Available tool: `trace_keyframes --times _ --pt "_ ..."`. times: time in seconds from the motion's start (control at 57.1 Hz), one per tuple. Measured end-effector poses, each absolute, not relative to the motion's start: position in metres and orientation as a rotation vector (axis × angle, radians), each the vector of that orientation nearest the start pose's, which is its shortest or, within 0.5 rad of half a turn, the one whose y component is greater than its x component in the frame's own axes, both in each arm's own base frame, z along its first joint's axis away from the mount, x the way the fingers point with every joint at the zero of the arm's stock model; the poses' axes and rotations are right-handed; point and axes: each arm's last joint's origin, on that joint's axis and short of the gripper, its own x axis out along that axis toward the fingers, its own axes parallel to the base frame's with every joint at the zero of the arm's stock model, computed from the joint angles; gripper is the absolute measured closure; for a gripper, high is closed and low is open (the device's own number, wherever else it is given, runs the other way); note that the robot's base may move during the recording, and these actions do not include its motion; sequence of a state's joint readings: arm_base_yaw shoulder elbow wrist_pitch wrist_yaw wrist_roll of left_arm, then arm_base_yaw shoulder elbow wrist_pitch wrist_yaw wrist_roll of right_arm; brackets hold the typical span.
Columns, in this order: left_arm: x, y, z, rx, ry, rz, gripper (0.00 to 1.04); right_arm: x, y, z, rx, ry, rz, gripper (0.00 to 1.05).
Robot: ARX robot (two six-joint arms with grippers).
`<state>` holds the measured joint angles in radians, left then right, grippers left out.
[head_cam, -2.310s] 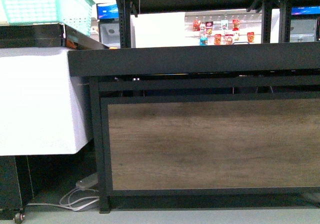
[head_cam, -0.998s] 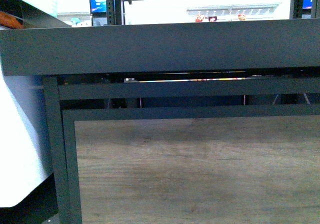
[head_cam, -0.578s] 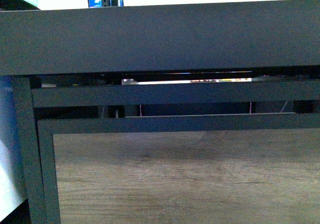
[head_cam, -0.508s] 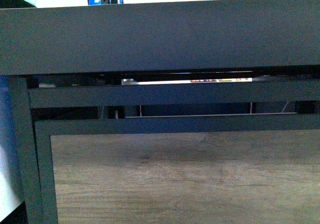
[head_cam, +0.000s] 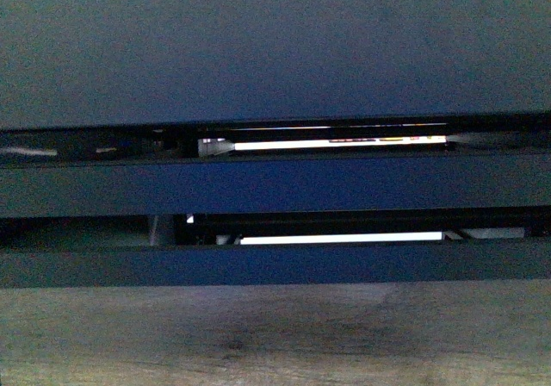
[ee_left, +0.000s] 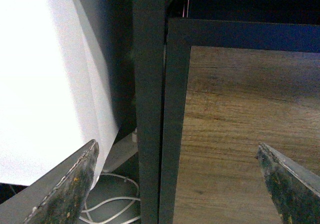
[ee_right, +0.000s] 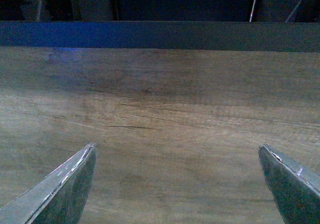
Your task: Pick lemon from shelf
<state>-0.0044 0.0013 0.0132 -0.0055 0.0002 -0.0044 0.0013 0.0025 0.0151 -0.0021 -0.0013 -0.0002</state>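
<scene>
1. I am holding my left fingers (ee_left: 70, 189) wide apart with nothing between them. They are pointing at a front corner of the shelf (ee_left: 149, 109), where its black upright post is meeting the framed wood-grain panel (ee_left: 240, 134).
2. I am holding my right fingers (ee_right: 60, 189) just as wide apart, and they are empty too. They are facing the broad middle of that panel, close to it, with a black crossbar (ee_right: 160, 34) running along above the wood.
3. Past the post, my left wrist view is showing the side of a white cabinet (ee_left: 45, 74) just beside the shelf, and a white cable (ee_left: 112, 206) lying coiled on the floor below.
4. The front view is filling with the shelf's dark tray edge (head_cam: 275, 41). Below it are two bars with thin slits of light between them, then a strip of wood at the bottom. I am looking at the shelf's face, not at its top.
5. The lemon is not showing in any view. I am judging that it is lying on a tray above that dark edge, so upward and beyond both pairs of fingers, which are sitting down at panel level.
6. I cannot tell its long axis, nor which arm is nearer to it. The coming move is hinging on getting the fingers up over the tray edge first.
</scene>
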Motion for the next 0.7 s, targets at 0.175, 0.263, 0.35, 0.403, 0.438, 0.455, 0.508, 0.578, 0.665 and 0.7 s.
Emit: trace_keyframes --times 0.175,0.263,0.35,0.403,0.438,0.455,0.508,0.578,0.665,0.7 --pt "0.0970 -0.0004 0.1674 -0.004 -0.006 -0.005 0.08 0.0969 0.0001 0.1682 0.000 -0.010 0.001 0.07" --pt "0.0970 -0.0004 0.1674 -0.004 -0.006 -0.005 0.08 0.0969 0.0001 0.1682 0.000 -0.010 0.002 0.07" --pt "0.0970 -0.0004 0.1674 -0.004 -0.006 -0.005 0.08 0.0969 0.0001 0.1682 0.000 -0.010 0.002 0.07" --pt "0.0970 -0.0004 0.1674 -0.004 -0.006 -0.005 0.08 0.0969 0.0001 0.1682 0.000 -0.010 0.002 0.07" --pt "0.0970 -0.0004 0.1674 -0.004 -0.006 -0.004 0.08 0.0969 0.0001 0.1682 0.000 -0.010 0.002 0.07" --pt "0.0970 -0.0004 0.1674 -0.004 -0.006 -0.004 0.08 0.0969 0.0001 0.1682 0.000 -0.010 0.002 0.07" --pt "0.0970 -0.0004 0.1674 -0.004 -0.006 -0.005 0.08 0.0969 0.0001 0.1682 0.000 -0.010 0.002 0.07" --pt "0.0970 -0.0004 0.1674 -0.004 -0.006 -0.004 0.08 0.0969 0.0001 0.1682 -0.001 -0.010 0.002 0.07" --pt "0.0970 -0.0004 0.1674 -0.004 -0.006 -0.004 0.08 0.0969 0.0001 0.1682 0.000 -0.010 0.002 0.07" --pt "0.0970 -0.0004 0.1674 -0.004 -0.006 -0.005 0.08 0.0969 0.0001 0.1682 0.000 -0.010 0.002 0.07"
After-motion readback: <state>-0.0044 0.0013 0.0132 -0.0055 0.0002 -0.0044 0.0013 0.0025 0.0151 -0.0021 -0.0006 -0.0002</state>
